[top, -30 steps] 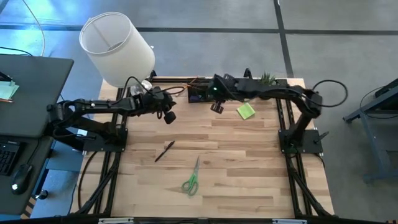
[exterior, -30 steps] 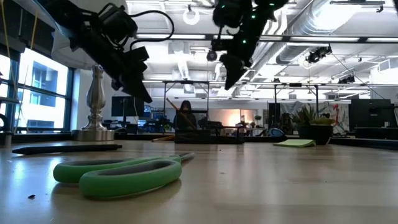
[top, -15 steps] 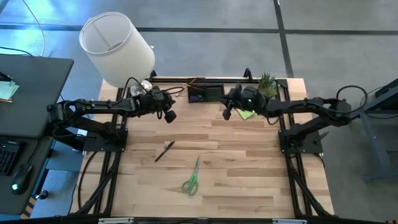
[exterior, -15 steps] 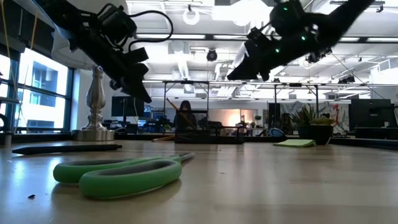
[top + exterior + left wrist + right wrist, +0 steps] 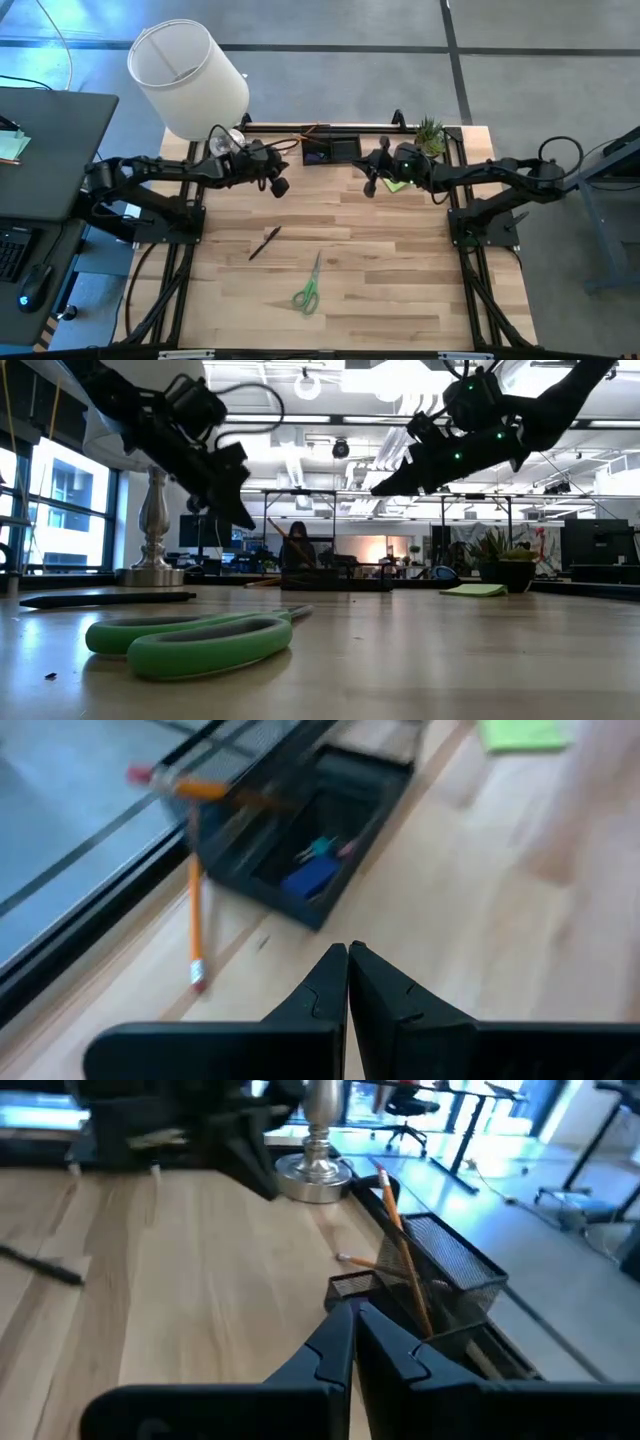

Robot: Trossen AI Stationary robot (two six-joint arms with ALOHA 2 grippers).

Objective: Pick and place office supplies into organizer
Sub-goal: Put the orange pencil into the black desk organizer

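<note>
Table: wooden top lying mostly bare, with wide open room across its middle and near side.
Organizer: sitting at the far edge, long axis running along that edge, a pencil lying just beside it.
Scissors: lying near the front, long axis running front to back, green handles toward the front edge.
Pen: lying diagonally left of the scissors, well apart from both grippers.
Sticky-note pad: showing partly under the right arm.
Left gripper: hovering left of the organizer, fingers pressed together, holding nothing.
Right gripper: hovering just in front of the organizer, fingers pressed together, holding nothing.
</note>
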